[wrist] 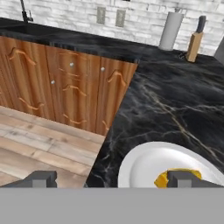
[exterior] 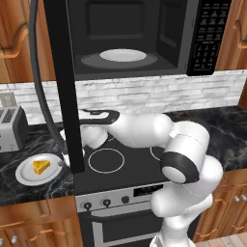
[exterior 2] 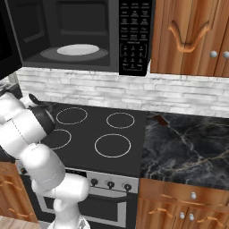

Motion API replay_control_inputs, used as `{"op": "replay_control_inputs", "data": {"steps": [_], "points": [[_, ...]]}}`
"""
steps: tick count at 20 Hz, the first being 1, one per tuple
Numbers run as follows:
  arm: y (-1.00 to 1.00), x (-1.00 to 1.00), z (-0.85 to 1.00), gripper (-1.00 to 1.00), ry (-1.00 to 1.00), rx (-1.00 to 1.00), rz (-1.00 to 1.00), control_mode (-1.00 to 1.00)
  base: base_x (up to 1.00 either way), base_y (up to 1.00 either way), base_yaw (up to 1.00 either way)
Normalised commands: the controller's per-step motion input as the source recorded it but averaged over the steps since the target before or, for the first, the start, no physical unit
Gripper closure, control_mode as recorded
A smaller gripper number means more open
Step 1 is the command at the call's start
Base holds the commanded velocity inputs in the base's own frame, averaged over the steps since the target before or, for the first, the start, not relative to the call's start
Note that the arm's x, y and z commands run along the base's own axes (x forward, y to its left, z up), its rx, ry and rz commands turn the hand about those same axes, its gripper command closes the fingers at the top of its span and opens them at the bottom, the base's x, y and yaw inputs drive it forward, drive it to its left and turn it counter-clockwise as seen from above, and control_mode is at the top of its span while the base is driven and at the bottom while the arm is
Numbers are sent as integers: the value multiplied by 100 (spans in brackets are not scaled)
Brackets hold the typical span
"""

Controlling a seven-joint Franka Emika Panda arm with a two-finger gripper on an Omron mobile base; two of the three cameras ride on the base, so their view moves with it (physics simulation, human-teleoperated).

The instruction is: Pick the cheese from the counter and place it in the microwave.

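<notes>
Cheese on its plate, gripper spread wide and holding nothing

You see the cheese [exterior: 41, 167] lying on the round white plate [exterior: 24, 174], which sits on the counter [exterior: 29, 190] just left of the stovetop [exterior: 120, 166] and in front of the silver toaster [exterior: 10, 129]. In the hand view the gripper [wrist: 114, 178] is just beside the plate [wrist: 144, 168] with its fingers [wrist: 41, 178] far apart; the cheese [wrist: 168, 177] shows partly behind the right finger, and nothing is between them. The microwave [exterior: 140, 34] above the stovetop stands with its door [exterior: 65, 82] open, and the turntable [exterior: 123, 55] inside holds a white plate.
</notes>
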Motion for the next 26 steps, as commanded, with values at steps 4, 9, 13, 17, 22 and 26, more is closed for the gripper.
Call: {"op": "replay_control_inputs", "data": {"steps": [4, 9, 13, 17, 22, 26], "points": [[20, 9, -14, -100, -1, 0, 1, -100, 0, 0, 0], [0, 6, -22, -100, -1, 0, 2, -100, 0, 0, 0], [0, 31, -38, -100, 0, 0, 2, -100, 0, 0, 0], [1, 41, -22, -100, 0, 0, 3, -100, 0, 0, 0], [14, 29, -17, -100, 0, 0, 3, -100, 0, 0, 0], [33, 2, -4, -100, 0, 0, 2, -100, 0, 0, 0]]}}
